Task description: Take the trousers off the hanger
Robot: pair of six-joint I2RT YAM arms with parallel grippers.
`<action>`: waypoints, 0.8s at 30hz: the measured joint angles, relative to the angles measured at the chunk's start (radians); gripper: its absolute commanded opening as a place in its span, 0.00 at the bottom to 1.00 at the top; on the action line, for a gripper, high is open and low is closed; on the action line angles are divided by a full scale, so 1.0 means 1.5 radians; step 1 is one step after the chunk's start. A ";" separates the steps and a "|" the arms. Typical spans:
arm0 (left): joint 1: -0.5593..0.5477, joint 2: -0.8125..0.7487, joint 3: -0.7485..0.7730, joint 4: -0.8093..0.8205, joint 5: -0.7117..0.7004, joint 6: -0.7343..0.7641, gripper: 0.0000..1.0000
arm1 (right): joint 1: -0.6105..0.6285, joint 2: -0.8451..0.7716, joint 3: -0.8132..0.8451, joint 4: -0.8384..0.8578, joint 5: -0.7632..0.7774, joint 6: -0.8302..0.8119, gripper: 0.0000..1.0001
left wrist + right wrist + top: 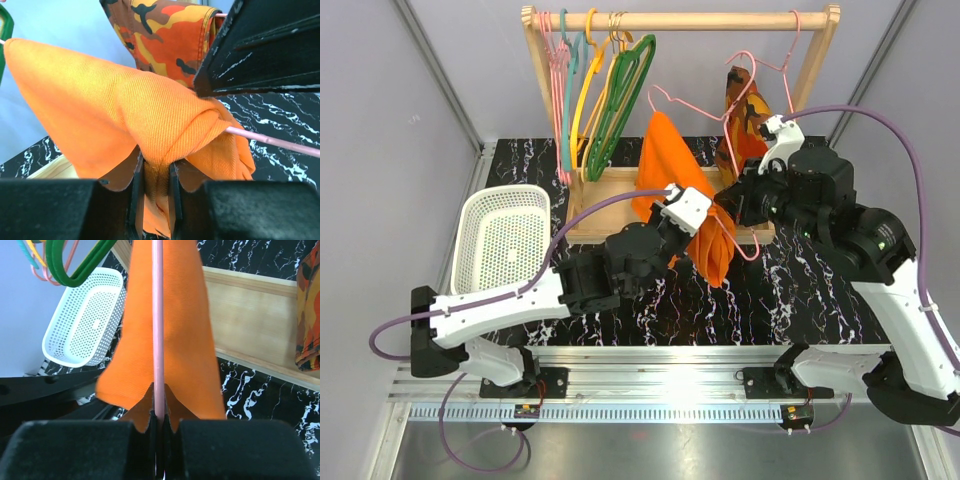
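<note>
While the trousers (100, 110) hang draped over the wire of the hanger (158, 315), I see them held in the air in front of the wooden rack (690, 20), above its base and between my two arms. The left claw (156, 175) is closed on a bunched fold of the orange cloth, which bulges out above the fingers. The right claw (158, 420) is clamped on the thin pink wire itself, with the wire running straight up from between its pads and the cloth falling to both sides of it. From above, the hanger sits tilted, its hook below the rack's rail and not on it. Just behind the trousers a camouflage garment (745, 115) in orange, red and brown hangs from another pink wire hanger on the right part of the rail. A cluster of green, yellow, teal and pink hangers (605, 90) hangs on the left part. The rack stands on a black tabletop (800, 290) veined with white like marble. A white perforated basket (500, 240) rests on the table's left edge, well apart from the trousers. Plain grey walls (380, 150) close in the left, right and back sides, and a metal rail (660, 385) carrying the arm bases runs along the near edge.
</note>
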 measured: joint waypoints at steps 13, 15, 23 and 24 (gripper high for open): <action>0.001 -0.115 -0.024 -0.073 0.035 -0.032 0.00 | 0.005 0.011 -0.041 0.041 0.012 -0.023 0.00; 0.002 -0.121 -0.024 -0.076 0.041 -0.037 0.00 | 0.005 0.011 -0.041 0.043 0.002 -0.023 0.00; 0.002 -0.129 -0.031 -0.082 0.045 -0.057 0.00 | 0.005 0.011 -0.022 0.042 -0.042 -0.022 0.00; 0.002 -0.131 -0.034 -0.082 0.046 -0.060 0.00 | 0.005 0.011 -0.020 0.039 -0.041 -0.022 0.00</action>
